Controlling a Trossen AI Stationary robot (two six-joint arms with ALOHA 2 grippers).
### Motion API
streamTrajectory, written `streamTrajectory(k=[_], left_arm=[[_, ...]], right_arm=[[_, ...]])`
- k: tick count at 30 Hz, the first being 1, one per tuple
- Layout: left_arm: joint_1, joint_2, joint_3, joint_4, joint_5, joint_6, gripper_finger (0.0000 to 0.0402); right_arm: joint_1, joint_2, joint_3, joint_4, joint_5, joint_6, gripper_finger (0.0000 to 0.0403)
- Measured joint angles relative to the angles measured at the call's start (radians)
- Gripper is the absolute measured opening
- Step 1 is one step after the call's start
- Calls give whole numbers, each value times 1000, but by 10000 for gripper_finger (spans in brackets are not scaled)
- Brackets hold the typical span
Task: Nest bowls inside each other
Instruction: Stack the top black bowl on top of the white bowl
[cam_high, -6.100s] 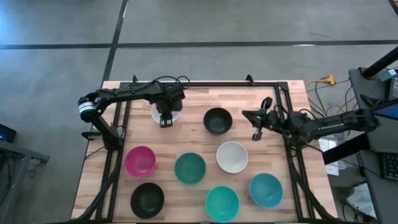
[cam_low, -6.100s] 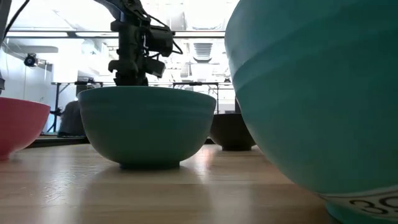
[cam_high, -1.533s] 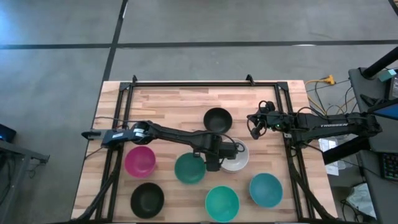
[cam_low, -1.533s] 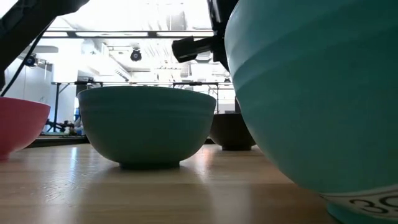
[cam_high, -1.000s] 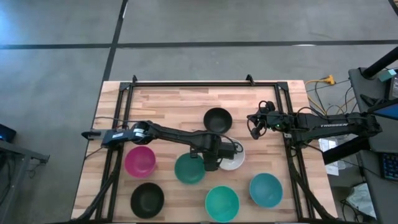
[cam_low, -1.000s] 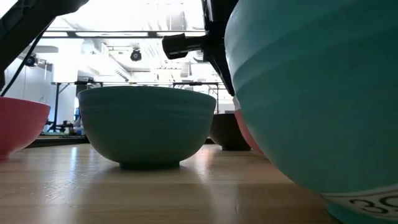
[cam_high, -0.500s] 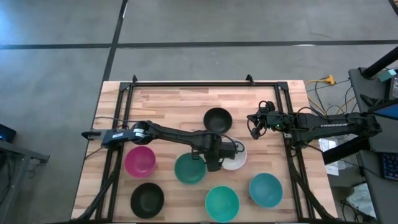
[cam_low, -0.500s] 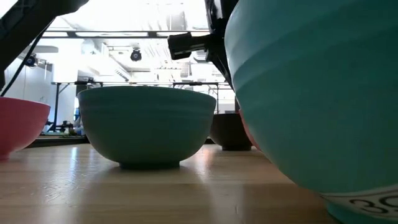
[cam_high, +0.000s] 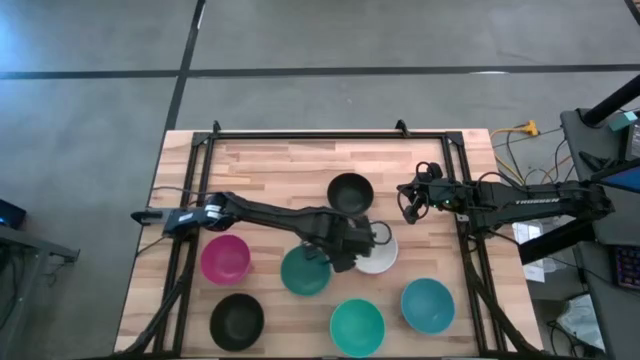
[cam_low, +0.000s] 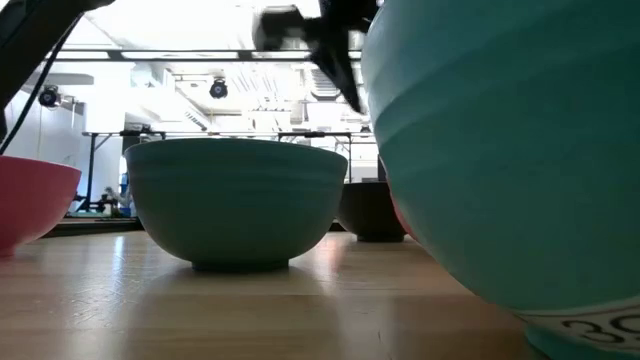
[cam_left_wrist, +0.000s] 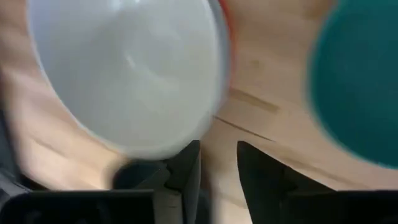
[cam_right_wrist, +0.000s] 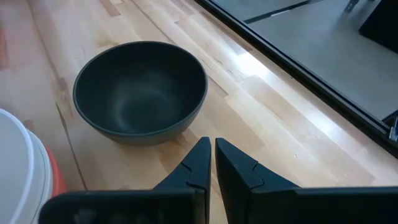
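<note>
The white bowl sits nested on a red-pink bowl, whose rim peeks out under it. My left gripper is open just off this stack's left rim, with bare wood showing between its fingers. The other bowls stand singly on the table: black, dark teal, magenta, a second black, turquoise and blue. My right gripper is shut and waits to the right of the far black bowl.
A black metal frame borders the table's far edge and both sides. The left arm stretches across the middle of the table, above the gap between the magenta and dark teal bowls. Bare wood lies along the far left part of the table.
The left gripper has moved from the far left to beside the white stack and risen slightly; its wrist view is blurred with motion. The stack stays on the table right of the dark teal bowl and nearer than the far black bowl.
</note>
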Motion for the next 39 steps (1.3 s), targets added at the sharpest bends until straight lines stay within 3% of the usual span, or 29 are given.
streamTrajectory(k=[4, 7, 12, 15, 20, 25, 28, 31, 34, 39], left_arm=[[10, -56, -41, -176, 72, -470, 90], [10, -120, -186, -190, 95, -752, 85], [-48, -322, -577, -38, 38, -827, 66], [-57, -477, -820, 150, 20, -880, 53], [-58, -792, -1200, 597, 19, -860, 39], [-12, -1061, -1580, 1199, 18, -615, 38], [58, -1154, -1784, 1603, 26, -486, 38], [183, -1172, -1933, 1950, 58, -407, 38], [354, -1143, -1989, 2147, 204, -399, 38], [586, -1023, -1934, 2195, 656, -477, 38]], right_arm=[[0, 0, 0, 10, -2, 0, 18], [0, 1, 0, 31, -8, -13, 18], [2, 2, -16, 160, -88, -70, 18], [3, 3, -36, 267, -177, -122, 18], [3, 16, -126, 554, -255, -207, 18], [2, 52, -277, 990, -362, -290, 18], [-1, 81, -336, 1137, -379, -312, 18], [-18, 113, -354, 1192, -378, -326, 18], [-42, 152, -354, 1232, -382, -344, 18], [-92, 249, -300, 1280, -400, -373, 18]])
